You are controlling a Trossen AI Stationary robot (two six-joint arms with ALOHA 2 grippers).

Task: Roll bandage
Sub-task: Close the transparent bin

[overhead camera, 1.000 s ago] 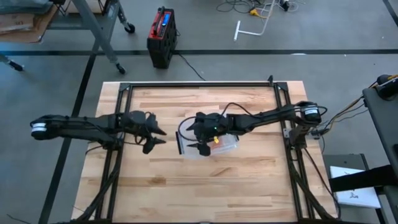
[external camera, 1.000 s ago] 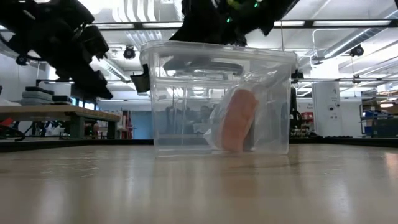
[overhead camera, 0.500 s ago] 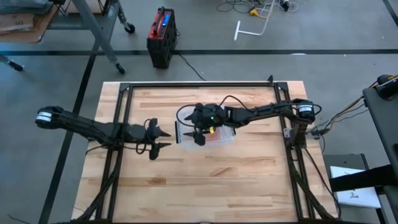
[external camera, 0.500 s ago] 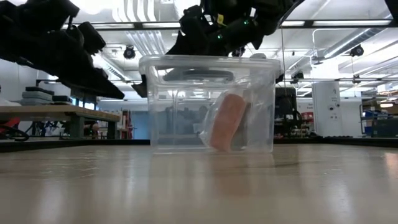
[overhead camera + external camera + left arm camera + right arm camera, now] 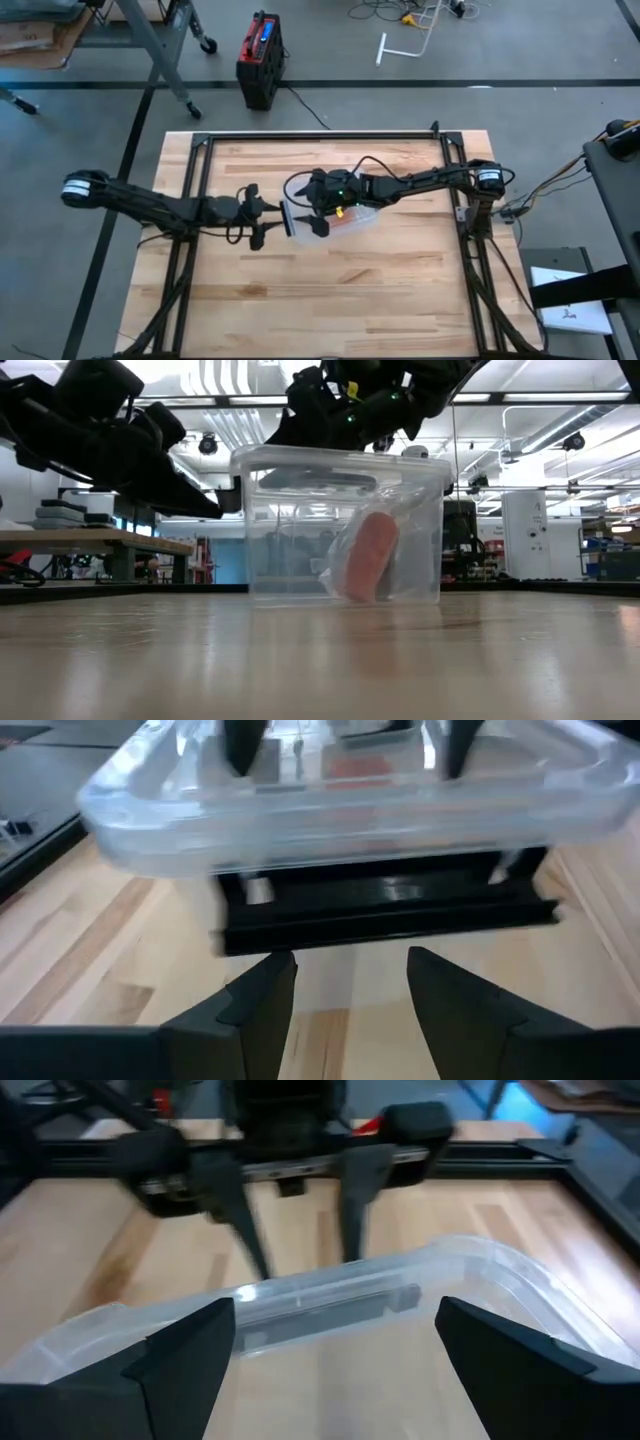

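A clear plastic container (image 5: pixel 340 525) is positioned near the centre of the bench (image 5: pixel 400 290), slightly toward the far edge. Inside it, a pink-orange bandage roll (image 5: pixel 371 556) is seen standing on edge, enclosed in a thin transparent wrapper and leaning toward the container's right wall in the low view. The container's rim (image 5: pixel 340 795) is visible in the left wrist view.

The right hand (image 5: pixel 318 215) is held over the container, with its fingers spread wide and straddling the rim; nothing is gripped between them. In the right wrist view, the two dark fingers (image 5: pixel 190 1350) are seen apart on either side of the clear rim (image 5: pixel 400 1280).

The left hand (image 5: pixel 258 212) is located just beside the container's left side, with its fingers (image 5: pixel 250 1010) parted and empty, pointed at the container wall.

The bench is built of light wooden planks and is bordered by a black metal frame (image 5: pixel 320 136). On the grey floor beyond the far edge, a red and black case (image 5: pixel 260 55) and loose cables (image 5: pixel 400 15) are seen. In the low view, a workshop with ceiling lights (image 5: pixel 215 375) and a second table (image 5: pixel 90 545) is shown.
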